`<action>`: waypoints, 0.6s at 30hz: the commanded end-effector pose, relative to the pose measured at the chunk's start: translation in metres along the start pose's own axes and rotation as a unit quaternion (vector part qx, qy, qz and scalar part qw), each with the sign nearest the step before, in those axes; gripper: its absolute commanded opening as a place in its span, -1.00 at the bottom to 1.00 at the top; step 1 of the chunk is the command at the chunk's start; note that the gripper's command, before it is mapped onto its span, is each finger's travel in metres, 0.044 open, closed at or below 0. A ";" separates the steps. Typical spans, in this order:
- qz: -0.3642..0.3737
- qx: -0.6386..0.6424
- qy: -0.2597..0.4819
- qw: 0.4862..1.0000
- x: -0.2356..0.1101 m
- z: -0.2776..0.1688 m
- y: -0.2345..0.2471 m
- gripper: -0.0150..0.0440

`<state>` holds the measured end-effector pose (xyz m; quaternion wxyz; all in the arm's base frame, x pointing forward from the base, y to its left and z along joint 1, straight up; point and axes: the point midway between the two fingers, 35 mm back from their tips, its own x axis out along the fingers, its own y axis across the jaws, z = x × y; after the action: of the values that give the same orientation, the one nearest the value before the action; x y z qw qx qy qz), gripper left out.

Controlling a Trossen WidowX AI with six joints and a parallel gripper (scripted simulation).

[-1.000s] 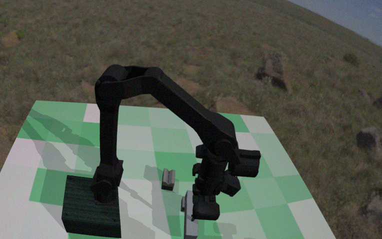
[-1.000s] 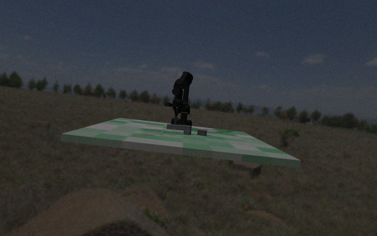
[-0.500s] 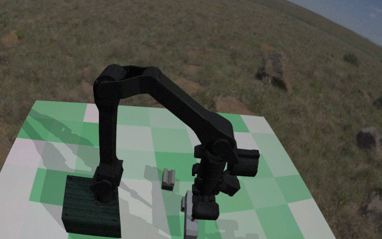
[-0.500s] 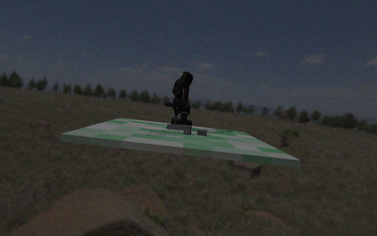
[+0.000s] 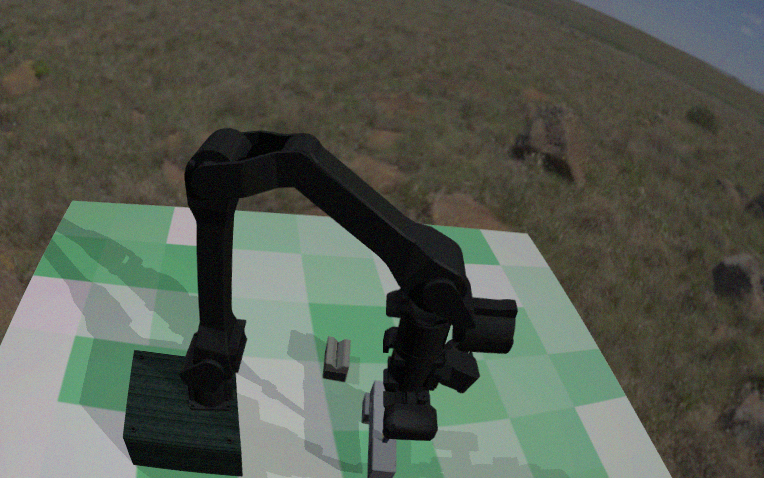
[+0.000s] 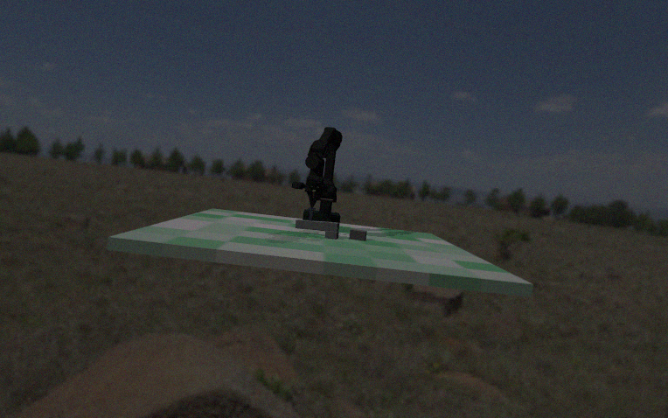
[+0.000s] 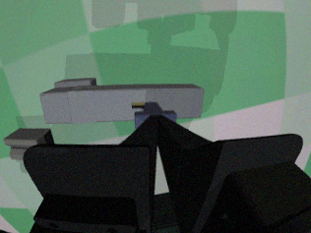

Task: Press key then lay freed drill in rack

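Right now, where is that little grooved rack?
In the top view the rack sits on the checkered table, between the arm's dark base and the shut gripper, apart from both.
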<state>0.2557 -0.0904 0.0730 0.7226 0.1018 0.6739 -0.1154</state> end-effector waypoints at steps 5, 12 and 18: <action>0.003 0.000 0.023 1.000 0.022 -0.006 0.002 -0.49; 0.003 0.000 0.023 1.000 0.026 -0.006 0.003 -0.49; 0.003 0.000 0.023 1.000 0.030 -0.005 0.003 -0.49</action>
<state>0.2549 -0.0897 0.0662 0.7223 0.1018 0.6741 -0.1163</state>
